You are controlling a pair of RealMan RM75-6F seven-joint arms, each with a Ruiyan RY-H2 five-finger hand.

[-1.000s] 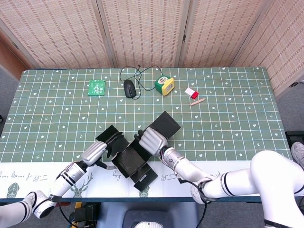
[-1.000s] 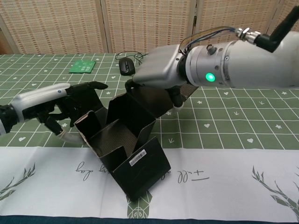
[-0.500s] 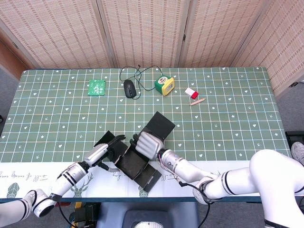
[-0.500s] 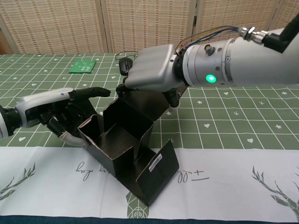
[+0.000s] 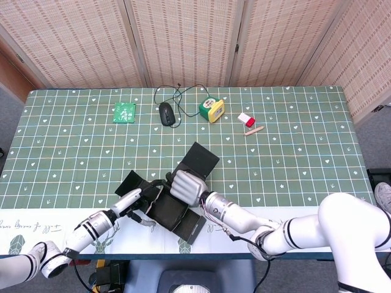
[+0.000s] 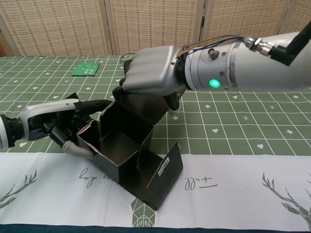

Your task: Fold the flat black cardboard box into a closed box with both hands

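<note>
The black cardboard box (image 5: pixel 166 206) (image 6: pixel 116 145) stands half formed near the table's front edge, its opening facing up. Its lid flap (image 5: pixel 199 160) leans away behind it. A front flap (image 6: pixel 160 180) with a white label hangs out over the white runner. My right hand (image 5: pixel 186 186) (image 6: pixel 151 75) comes over the top and grips the box's back wall where the lid joins. My left hand (image 5: pixel 138 198) (image 6: pixel 65 125) holds the box's left wall, fingers along the side flap (image 5: pixel 129 182). The fingertips of both hands are partly hidden by cardboard.
At the back lie a green packet (image 5: pixel 124 112), a black mouse (image 5: pixel 166 113) with its cable, a green and yellow cube (image 5: pixel 211 109), a small red and white item (image 5: pixel 245 119) and a pink stick (image 5: pixel 253 130). A white runner (image 6: pixel 233 184) covers the front edge.
The box has come down and tipped upright so that its opening faces up. My right hand moved left, my left hand toward the front and slightly right. The front flap swung outward.
</note>
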